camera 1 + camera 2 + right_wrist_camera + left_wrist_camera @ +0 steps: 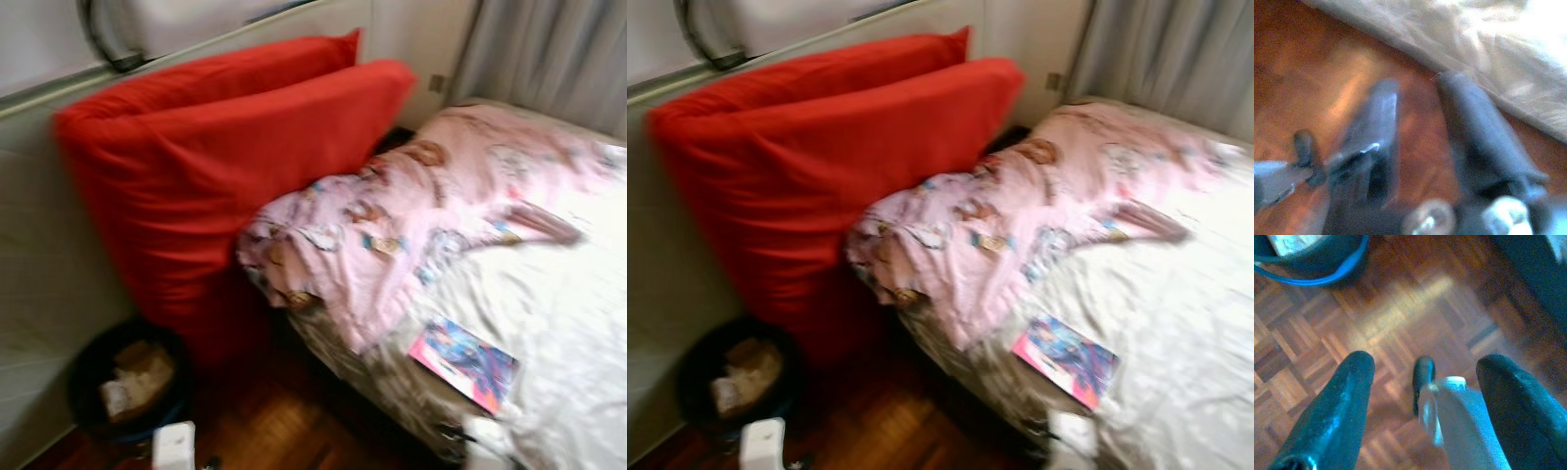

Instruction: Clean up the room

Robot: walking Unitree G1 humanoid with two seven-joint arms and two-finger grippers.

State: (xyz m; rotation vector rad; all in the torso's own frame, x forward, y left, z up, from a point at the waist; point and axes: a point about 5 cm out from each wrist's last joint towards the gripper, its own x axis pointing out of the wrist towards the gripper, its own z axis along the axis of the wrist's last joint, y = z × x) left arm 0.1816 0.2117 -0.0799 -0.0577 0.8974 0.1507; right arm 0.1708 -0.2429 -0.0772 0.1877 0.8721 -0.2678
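A bed (578, 323) fills the right side, a rumpled duvet (411, 215) heaped across its head end and a magazine (463, 363) lying near its left edge. Two large cushions (216, 166) lean against the wall (39, 284) to the left. Before them, a bin (122, 382) sits on the parquet floor (274, 421) with rubbish (137, 377) inside

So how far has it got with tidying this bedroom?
Hardly begun, by the look of it. Done: some rubbish already sits in the dark bin on the floor. In hand: nothing; the left gripper hangs open above the parquet, holding nothing. Left: the pink duvet lies crumpled on the bed, a colourful book sits near the mattress edge, and the red cushions lean against the wall.
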